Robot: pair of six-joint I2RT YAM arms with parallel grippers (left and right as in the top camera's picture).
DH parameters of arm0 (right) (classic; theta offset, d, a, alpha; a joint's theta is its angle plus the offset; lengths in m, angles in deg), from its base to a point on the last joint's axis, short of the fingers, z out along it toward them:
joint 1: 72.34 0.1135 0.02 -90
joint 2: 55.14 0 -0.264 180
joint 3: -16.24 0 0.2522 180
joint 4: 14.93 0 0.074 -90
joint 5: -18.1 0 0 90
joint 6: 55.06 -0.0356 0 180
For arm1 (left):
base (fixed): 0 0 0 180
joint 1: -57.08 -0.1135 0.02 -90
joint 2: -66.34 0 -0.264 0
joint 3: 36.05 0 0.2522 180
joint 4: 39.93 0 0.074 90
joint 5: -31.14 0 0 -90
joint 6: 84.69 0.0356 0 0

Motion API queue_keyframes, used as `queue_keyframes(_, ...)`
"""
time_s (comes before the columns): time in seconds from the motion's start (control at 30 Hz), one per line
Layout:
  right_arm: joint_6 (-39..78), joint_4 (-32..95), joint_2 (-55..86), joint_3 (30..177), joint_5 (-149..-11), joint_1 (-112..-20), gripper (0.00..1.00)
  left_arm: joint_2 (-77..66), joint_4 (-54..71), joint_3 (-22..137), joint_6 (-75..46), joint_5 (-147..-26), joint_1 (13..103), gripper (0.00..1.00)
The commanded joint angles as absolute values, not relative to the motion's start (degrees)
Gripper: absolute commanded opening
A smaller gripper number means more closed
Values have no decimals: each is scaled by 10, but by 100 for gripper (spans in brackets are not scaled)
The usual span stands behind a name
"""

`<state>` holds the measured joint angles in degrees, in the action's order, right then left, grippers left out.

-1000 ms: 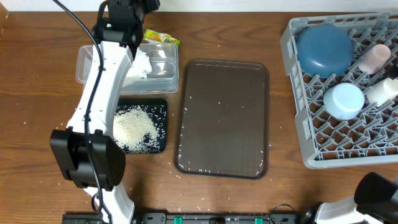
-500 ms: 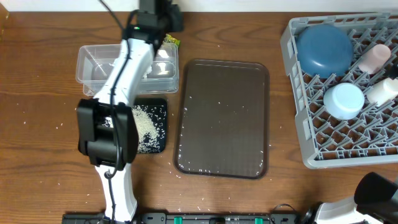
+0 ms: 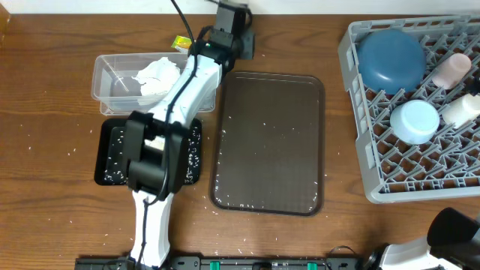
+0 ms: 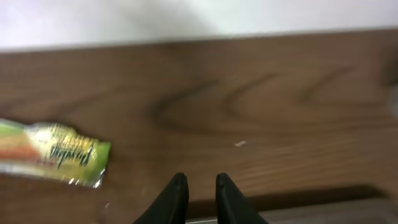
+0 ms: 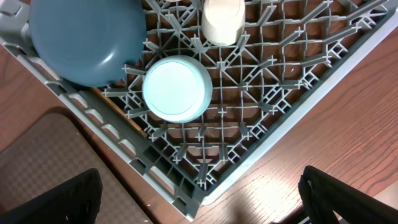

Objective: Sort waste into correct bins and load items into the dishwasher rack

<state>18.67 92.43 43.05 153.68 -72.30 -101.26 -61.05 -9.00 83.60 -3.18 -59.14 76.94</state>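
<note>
My left gripper (image 3: 234, 22) hovers over the table's far edge, fingers (image 4: 177, 194) drawn almost together with nothing between them. The snack wrapper (image 4: 53, 155) lies on the wood to its left, also seen in the overhead view as the wrapper (image 3: 182, 42) behind the clear tub (image 3: 109, 90). Crumpled white tissue (image 3: 156, 75) sits in that tub. The black bin (image 3: 109, 154) holds rice grains and is partly hidden by my arm. My right gripper (image 5: 199, 199) is wide open above the near corner of the dishwasher rack (image 5: 249, 124).
The rack (image 3: 360, 112) holds a dark-blue bowl (image 3: 390, 56), a light-blue bowl (image 3: 415, 120), a pink cup (image 3: 450, 69) and a white cup (image 3: 461, 109). A dark-brown serving tray (image 3: 270, 142) speckled with rice lies mid-table. Loose grains dot the wood.
My left arm has swung from over the clear tub to the right and toward the near side, its jaws closing. The tissue in the tub now shows. The right arm has not moved.
</note>
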Motion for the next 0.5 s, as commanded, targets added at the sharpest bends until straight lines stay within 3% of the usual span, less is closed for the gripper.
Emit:
queue_keyframes(0.0, 191, 925, 434, 1536, -719, -1015, 99, -629, -80, 843, -20, -520, 758, 19)
queue_keyframes(0.3, 191, 925, 434, 1536, -719, -1015, 99, -635, -56, 843, -25, -507, 728, 19)
queue_keyframes(0.47, 191, 925, 434, 1536, -719, -1015, 99, -635, -18, 843, -29, -506, 711, 14)
